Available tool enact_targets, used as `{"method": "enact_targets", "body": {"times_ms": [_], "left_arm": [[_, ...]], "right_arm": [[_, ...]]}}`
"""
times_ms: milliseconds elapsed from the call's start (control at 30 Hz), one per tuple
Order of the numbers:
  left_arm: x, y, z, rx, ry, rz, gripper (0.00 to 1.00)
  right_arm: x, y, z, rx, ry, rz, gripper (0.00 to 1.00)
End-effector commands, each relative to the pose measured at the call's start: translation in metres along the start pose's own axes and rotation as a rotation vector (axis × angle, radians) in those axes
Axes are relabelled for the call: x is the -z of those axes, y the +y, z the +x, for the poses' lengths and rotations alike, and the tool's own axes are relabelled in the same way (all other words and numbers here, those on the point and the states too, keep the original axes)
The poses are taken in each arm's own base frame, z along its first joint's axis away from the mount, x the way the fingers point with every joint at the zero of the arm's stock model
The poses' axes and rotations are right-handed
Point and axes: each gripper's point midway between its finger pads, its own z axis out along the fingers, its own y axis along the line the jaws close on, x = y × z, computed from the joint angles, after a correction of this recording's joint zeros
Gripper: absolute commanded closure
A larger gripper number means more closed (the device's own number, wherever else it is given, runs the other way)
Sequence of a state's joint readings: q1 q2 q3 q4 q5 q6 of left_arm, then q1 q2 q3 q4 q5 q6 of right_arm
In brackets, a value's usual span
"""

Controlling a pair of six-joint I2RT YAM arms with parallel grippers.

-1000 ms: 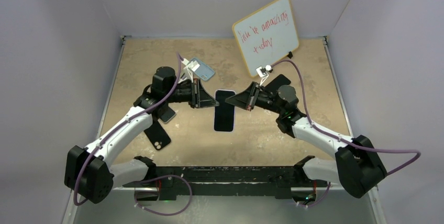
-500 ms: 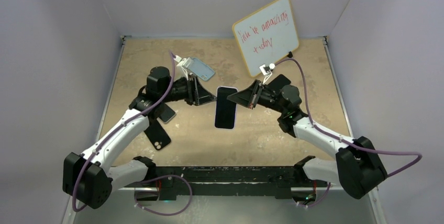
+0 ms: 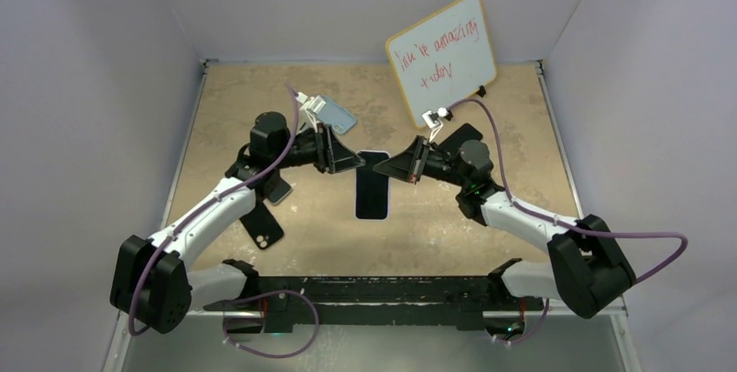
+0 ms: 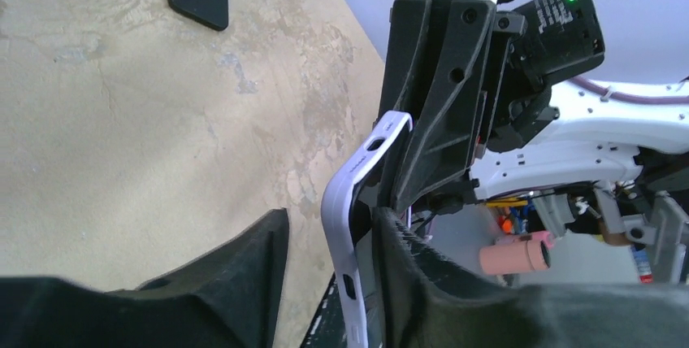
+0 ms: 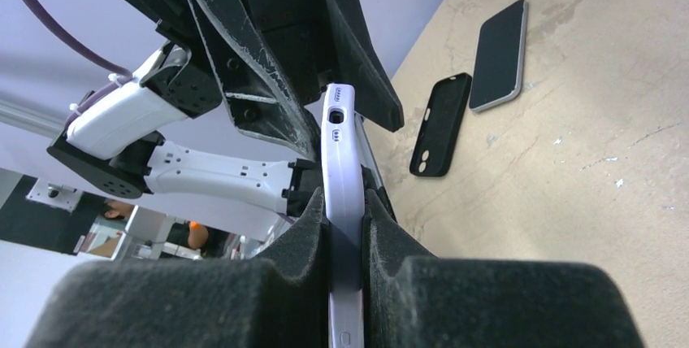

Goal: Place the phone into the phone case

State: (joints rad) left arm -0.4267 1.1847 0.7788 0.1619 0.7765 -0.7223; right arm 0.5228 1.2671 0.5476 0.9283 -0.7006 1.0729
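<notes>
The phone sits inside a lavender phone case, held flat, screen up, over the middle of the table. My right gripper is shut on the case's right edge; in the right wrist view both pads of that gripper press on the lavender rim. My left gripper stands open around the opposite edge. In the left wrist view the case is between the left gripper's fingers: one finger touches the screen side, the other is a gap away from the back.
A black case and a second phone lie at the left, under the left arm. A pale blue slab lies behind it. A whiteboard leans at the back right, with a black flat piece below it.
My left gripper has opened and no longer clamps the cased phone. The right gripper lifted the phone slightly, then lowered it again.
</notes>
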Motion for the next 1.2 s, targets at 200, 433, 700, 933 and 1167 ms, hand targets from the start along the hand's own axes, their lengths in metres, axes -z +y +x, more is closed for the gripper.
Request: {"method": "enact_targets", "body": {"times_ms": [200, 433, 700, 933, 1167], "left_arm": [[-0.004, 0.026, -0.020, -0.066, -0.046, -0.155, 1.00], [0.006, 0.017, -0.028, -0.114, -0.065, -0.185, 0.88], [0.027, 0.025, -0.025, -0.228, -0.035, -0.300, 0.18], [0.052, 0.055, -0.008, -0.325, 0.022, -0.469, 0.12], [0.060, 0.068, 0.004, -0.333, 0.043, -0.515, 0.12]], "right_arm": [[-0.004, 0.019, -0.007, 0.060, -0.003, -0.068, 1.00], [-0.008, 0.008, -0.012, 0.077, -0.015, -0.012, 1.00], [-0.012, -0.044, -0.017, 0.102, -0.007, 0.183, 1.00], [-0.012, -0.114, -0.022, 0.071, 0.055, 0.350, 1.00], [0.001, -0.173, -0.018, 0.029, 0.095, 0.483, 1.00]]}}
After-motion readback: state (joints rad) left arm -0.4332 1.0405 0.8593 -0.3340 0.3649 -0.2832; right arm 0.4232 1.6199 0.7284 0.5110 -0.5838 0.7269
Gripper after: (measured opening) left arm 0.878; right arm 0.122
